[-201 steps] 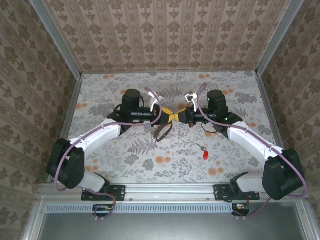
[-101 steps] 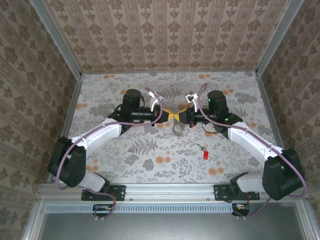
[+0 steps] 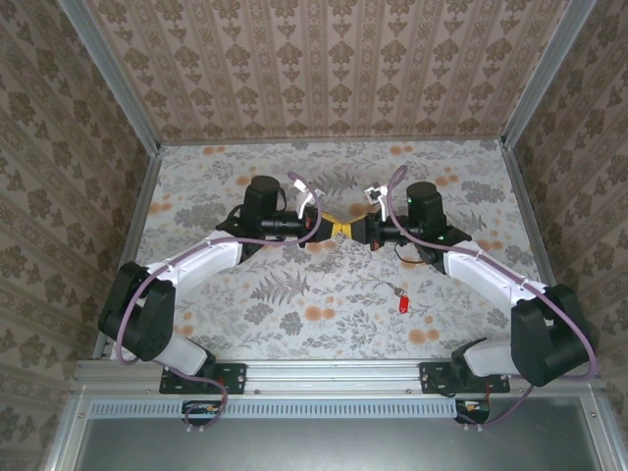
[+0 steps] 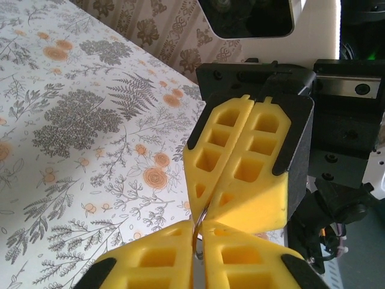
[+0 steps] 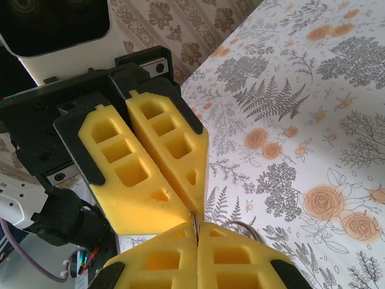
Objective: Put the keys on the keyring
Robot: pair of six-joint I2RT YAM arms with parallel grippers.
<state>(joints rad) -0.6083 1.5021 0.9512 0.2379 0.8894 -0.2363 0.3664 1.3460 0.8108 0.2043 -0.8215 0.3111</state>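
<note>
Keyring (image 4: 200,220) is nipped tip-to-tip: I see left pincer (image 4: 198,232) slightly open around it and right pincer (image 5: 197,232) closed on it; keys (image 3: 397,297) lie on the bench (image 3: 245,304).

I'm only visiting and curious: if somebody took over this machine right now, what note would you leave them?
Left gripper: slightly open around the thin wire of the keyring.
Right gripper: shut on the same keyring, tip to tip with the left.
Keys: lying loose on the table, on the right side, nearer the front edge than the grippers.
Done: keyring held by the right gripper.
Left: fetch the keys and thread them onto the keyring.
</note>
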